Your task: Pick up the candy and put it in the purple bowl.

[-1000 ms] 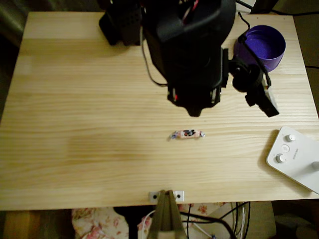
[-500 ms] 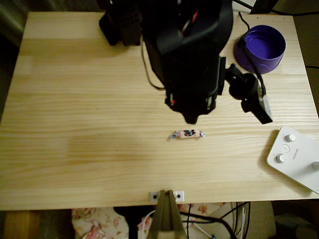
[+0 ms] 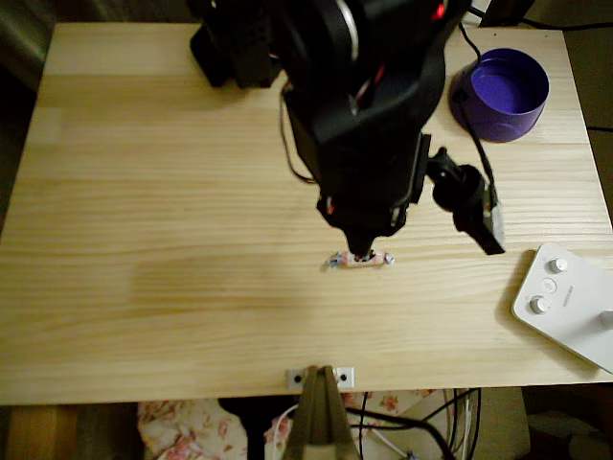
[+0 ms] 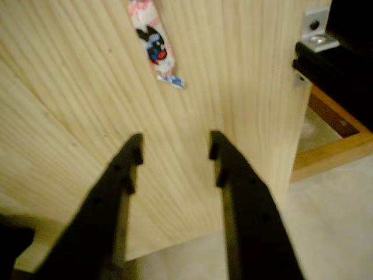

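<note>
Filling the bottom of the wrist view, the jaws (image 4: 175, 153) stand apart with bare pale wood between the two dark fingers (image 4: 119, 175), holding nothing. Beyond them in that view the candy (image 4: 152, 44) lies flat on the counter (image 4: 70, 116), pink wrapper with a dark printed patch and a blue-white twisted end nearest the tips, clear of both fingers. A metal bracket (image 4: 316, 32) sits at the counter edge, upper right of that view. From the overhead view the jaw opening cannot be read: the black arm (image 3: 369, 125) covers it, its lowest point just over the candy (image 3: 359, 259), whose twisted ends show at either side. This view adds what the wrist camera lacks: a white device with knobs (image 3: 565, 302) at the right edge, near the front, and farther back the purple bowl (image 3: 505, 91) in the rear right corner, well apart from the candy.
</note>
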`<state>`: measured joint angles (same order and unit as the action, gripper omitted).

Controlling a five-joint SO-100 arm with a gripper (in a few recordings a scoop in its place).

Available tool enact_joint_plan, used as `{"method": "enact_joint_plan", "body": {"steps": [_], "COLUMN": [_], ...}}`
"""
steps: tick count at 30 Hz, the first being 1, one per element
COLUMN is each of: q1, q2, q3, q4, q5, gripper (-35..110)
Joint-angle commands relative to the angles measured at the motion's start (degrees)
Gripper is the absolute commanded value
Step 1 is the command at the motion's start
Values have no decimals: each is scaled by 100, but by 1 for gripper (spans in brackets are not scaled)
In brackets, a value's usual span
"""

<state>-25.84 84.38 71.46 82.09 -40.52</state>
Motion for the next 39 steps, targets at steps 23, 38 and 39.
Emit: {"method": "enact_joint_plan", "body": {"steps": [23,38,39], "q1": [-281,-158,-149], "q2": [-817,-1178,-1195], "q3": [-782,-773,-765], "q4": [-114,-264,-272], "q5": [721,677,677], "gripper": [19,19,19]}}
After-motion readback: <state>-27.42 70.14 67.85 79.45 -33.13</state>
